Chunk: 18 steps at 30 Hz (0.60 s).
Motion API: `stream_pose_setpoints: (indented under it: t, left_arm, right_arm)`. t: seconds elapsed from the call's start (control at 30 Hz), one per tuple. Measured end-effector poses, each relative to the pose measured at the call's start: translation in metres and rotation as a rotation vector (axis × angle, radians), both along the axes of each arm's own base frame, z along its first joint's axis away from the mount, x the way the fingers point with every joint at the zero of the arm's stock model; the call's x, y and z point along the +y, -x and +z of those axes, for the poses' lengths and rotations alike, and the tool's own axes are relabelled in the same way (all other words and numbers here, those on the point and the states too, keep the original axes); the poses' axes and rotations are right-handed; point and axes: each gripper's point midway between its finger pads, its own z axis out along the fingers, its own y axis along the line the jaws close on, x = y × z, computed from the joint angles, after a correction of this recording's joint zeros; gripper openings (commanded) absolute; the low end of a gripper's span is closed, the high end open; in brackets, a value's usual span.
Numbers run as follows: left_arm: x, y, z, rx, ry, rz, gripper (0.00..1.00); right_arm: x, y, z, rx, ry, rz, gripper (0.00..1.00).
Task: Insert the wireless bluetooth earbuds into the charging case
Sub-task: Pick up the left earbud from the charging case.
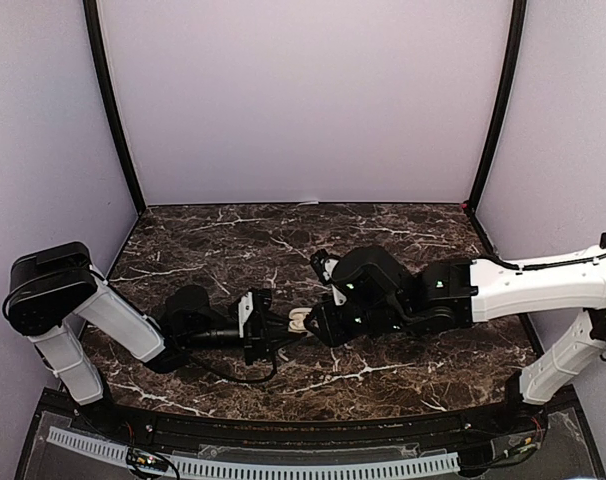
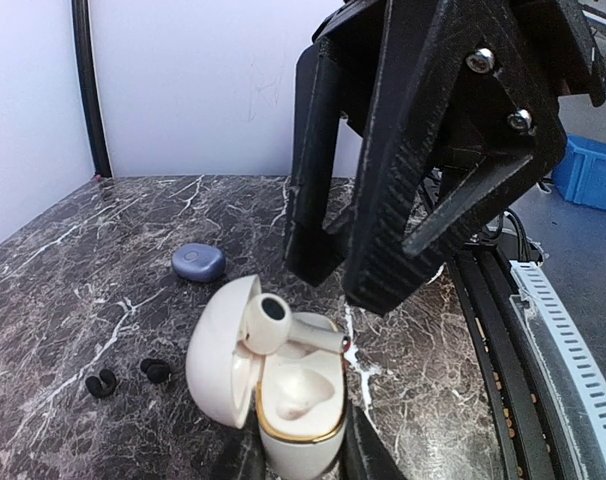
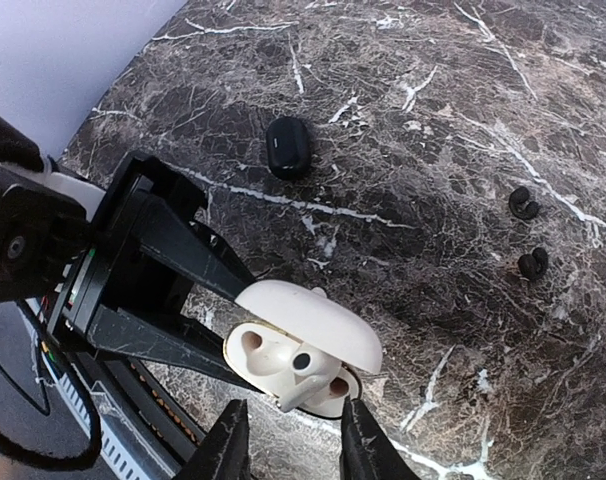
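Note:
My left gripper (image 2: 301,452) is shut on the lower body of a white charging case (image 2: 301,425) with a gold rim, its lid hinged open to the left. A white earbud (image 2: 268,322) lies tilted across the open case, stem pointing right, not seated in a well. My right gripper (image 3: 293,425) hovers just above it, open, with the earbud's stem (image 3: 301,385) below the fingertips. In the top view both grippers (image 1: 318,325) meet at the case (image 1: 299,322), mid-table.
Two small dark earbuds (image 2: 101,383) (image 2: 156,371) lie on the marble left of the case. A blue oval case (image 2: 199,263) sits behind them. A black case (image 3: 288,146) rests farther out. The table's front rail (image 2: 543,330) runs close on the right.

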Motion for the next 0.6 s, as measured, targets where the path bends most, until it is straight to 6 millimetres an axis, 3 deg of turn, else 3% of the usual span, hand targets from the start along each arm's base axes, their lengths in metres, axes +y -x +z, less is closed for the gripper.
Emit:
stream_pose_setpoints:
  t: [0.37, 0.6]
  left_arm:
    - [0.001, -0.004, -0.003, 0.001, -0.007, 0.022, 0.07]
    - [0.001, -0.005, -0.004, -0.006, -0.011, 0.028, 0.07]
  right_arm:
    - [0.006, -0.015, 0.006, -0.018, 0.024, -0.085, 0.28]
    - [0.007, -0.016, -0.006, -0.007, 0.072, -0.092, 0.28]
